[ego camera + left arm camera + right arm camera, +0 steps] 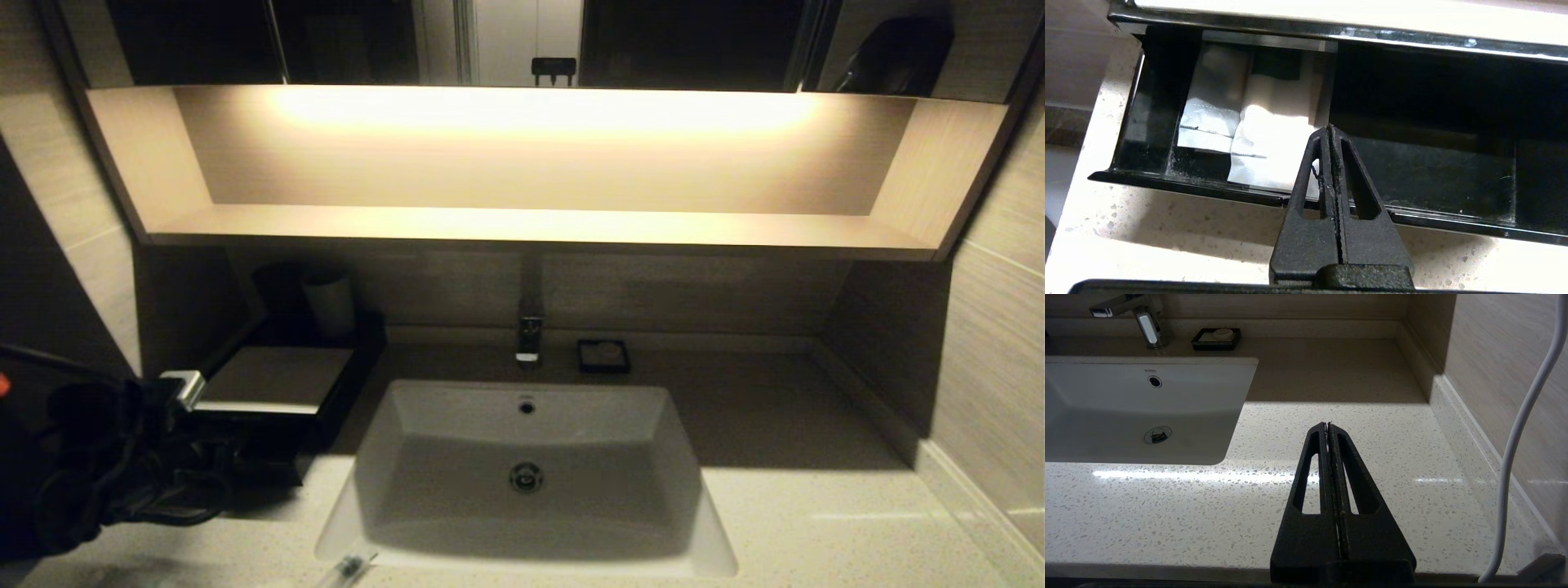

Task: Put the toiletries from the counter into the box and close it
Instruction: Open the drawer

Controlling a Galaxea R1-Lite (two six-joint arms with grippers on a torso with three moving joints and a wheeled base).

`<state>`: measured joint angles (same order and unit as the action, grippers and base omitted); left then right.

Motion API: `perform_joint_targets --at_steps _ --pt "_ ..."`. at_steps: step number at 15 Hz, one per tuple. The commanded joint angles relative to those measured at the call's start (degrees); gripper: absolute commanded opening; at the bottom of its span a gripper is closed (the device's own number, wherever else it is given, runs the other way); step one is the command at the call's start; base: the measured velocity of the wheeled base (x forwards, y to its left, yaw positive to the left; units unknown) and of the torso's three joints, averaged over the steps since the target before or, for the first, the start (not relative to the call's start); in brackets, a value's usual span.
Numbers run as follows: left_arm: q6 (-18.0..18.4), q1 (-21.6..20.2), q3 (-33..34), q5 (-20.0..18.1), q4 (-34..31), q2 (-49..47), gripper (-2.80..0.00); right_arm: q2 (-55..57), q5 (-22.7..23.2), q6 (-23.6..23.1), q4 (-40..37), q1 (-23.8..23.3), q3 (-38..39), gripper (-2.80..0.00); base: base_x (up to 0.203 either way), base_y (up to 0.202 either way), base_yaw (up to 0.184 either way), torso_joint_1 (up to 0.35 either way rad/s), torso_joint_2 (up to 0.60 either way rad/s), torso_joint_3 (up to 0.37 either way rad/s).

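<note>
Left gripper (1329,130) poised over the pulled-out drawer (1306,192) of the box (273,377), fingers (1345,171) pressed flat together and pinching nothing. Tips hanging above the drawer's inner divider, at the edge of the compartment holding the toiletries. Two white sachets (1265,143) lying side by side and overlapping in that compartment, just beside and partly behind the closed tips; whether the tips touch the nearer sachet cannot be told. Wider compartment on the far side of the tips dark, its contents not made out. Drawer front rail just beneath the fingers, speckled counter (1167,228) below that. Box's beige top panel and bright trim above the drawer, beyond the tips.

From the head camera, left arm dark and bunched at the counter's near left, hard against the front of the box. Pale cup (329,304) upright behind the box. One clear-wrapped stick (347,566) lying apart on the counter's front edge, by the basin (526,457), well away from the gripper.

Right gripper (1328,425) parked over bare counter beside the basin, fingers closed against each other, empty. Tap (1145,324) and small black dish (1215,338) well ahead of it, white cable (1521,428) trailing alongside.
</note>
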<state>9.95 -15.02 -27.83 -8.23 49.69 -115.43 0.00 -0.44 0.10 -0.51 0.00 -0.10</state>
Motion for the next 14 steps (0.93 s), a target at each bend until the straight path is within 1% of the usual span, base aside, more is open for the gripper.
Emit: perform_joint_targets --at_steps 1,10,14 --pt "0.07 0.08 -0.91 -0.03 -0.55 -0.06 -2.8 0.0 0.0 -0.01 -0.02 0.0 0.01 -2.8 0.0 0.0 0.0 0.0 0.0 0.0" --pt "0.31 0.07 -4.09 0.14 -11.5 2.13 -2.8 0.0 0.0 -0.01 -0.02 0.0 0.01 -2.8 0.0 0.0 0.0 0.0 0.0 0.0" --pt "0.42 -0.01 -4.51 0.14 -13.89 3.15 -2.8 0.0 0.0 -0.01 -0.02 0.0 0.01 -2.8 0.0 0.0 0.0 0.0 0.0 0.0"
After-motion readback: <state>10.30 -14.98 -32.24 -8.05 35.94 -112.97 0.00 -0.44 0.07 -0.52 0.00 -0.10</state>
